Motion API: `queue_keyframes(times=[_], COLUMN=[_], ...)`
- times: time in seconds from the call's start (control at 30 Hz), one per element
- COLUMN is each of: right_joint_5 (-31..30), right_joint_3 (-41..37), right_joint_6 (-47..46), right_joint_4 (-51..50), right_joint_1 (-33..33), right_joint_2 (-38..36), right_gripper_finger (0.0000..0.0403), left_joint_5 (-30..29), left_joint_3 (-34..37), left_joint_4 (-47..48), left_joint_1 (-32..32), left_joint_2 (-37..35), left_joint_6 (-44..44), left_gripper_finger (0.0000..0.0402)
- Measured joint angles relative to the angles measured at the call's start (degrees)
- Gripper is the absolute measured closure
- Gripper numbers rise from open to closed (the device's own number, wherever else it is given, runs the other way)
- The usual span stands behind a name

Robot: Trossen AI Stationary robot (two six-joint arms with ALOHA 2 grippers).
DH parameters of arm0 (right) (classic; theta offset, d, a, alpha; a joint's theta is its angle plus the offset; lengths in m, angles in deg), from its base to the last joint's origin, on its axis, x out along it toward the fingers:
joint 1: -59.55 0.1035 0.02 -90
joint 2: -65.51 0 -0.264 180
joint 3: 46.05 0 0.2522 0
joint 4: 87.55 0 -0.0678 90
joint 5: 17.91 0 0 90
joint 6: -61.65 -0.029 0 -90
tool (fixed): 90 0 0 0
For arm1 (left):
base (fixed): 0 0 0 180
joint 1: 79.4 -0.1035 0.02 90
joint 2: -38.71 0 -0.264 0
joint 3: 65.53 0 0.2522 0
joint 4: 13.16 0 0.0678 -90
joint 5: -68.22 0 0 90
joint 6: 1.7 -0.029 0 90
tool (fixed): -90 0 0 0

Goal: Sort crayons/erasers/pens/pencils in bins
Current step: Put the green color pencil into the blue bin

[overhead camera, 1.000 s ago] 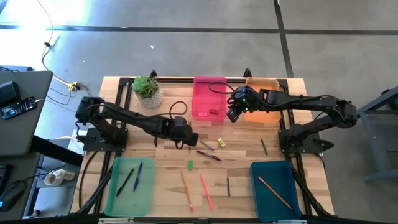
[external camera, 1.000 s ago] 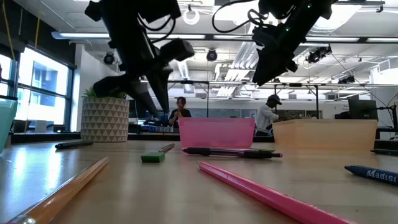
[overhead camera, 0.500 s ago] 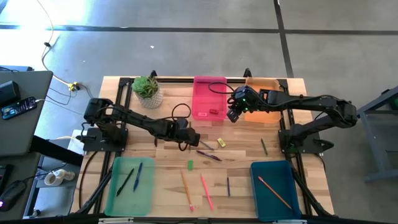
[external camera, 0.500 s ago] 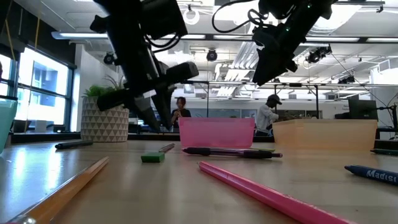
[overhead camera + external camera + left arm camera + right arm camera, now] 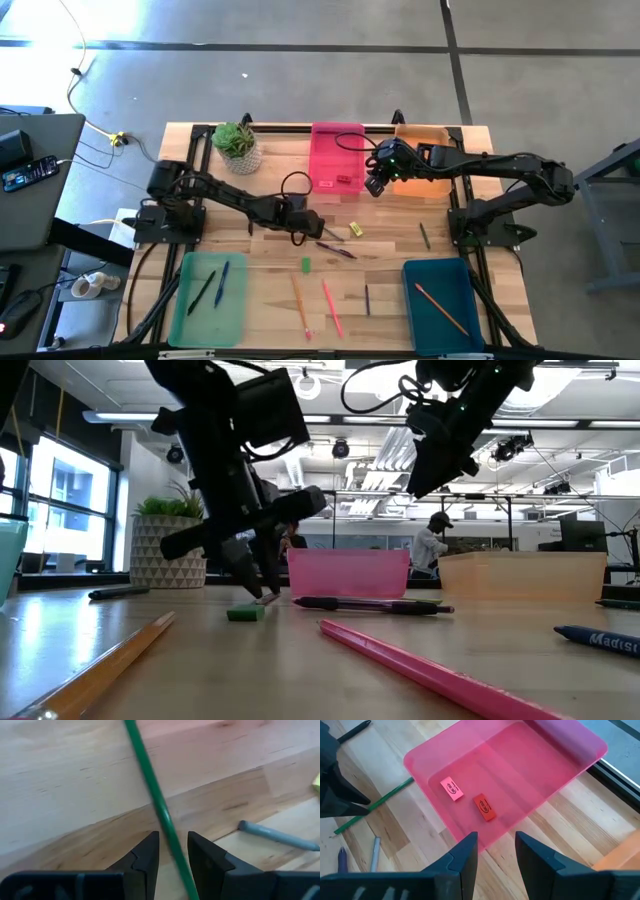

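The green pencil (image 5: 159,810) lies flat on the table just beside the pink bin (image 5: 520,775), between the open fingers of the left gripper (image 5: 172,851), which could roll it aside if they close off-centre, while the right gripper (image 5: 492,847) hangs open above that bin.

The left hand (image 5: 308,224) sits low on the bench (image 5: 270,265), fingers apart around a green pencil (image 5: 155,800). The pink bin (image 5: 336,155) walls its far side; pens (image 5: 335,249) and a yellow eraser (image 5: 355,229) crowd beside it.
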Motion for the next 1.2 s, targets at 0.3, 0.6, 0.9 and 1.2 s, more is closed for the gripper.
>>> queue_keyframes(times=[0.3, 0.6, 0.9, 1.2], right_joint_5=[0.0, -0.02, -0.02, -0.02], right_joint_3=[0.01, 0.01, 0.01, 0.01], right_joint_6=[0.0, 0.63, 1.51, 1.51], right_joint_4=[-0.19, -0.18, -0.2, -0.2], right_joint_1=[0.0, 0.0, 0.0, 0.0], right_joint_2=[0.0, 0.0, 0.0, 0.0], right_gripper_finger=[0.0279, 0.0279, 0.0279, 0.0279], left_joint_5=[-1.03, -0.14, 3.53, 5.59], left_joint_3=[-0.09, -0.24, -0.24, -0.17], left_joint_4=[0.3, 4.83, 6.11, 7.3], left_joint_1=[0.0, -1.31, -1.62, -1.62], left_joint_2=[0.68, 0.61, 0.54, 0.57], left_joint_6=[-3.32, -10.16, -20.5, -30.44], left_gripper_finger=[0.0312, 0.0344, 0.0388, 0.0391])
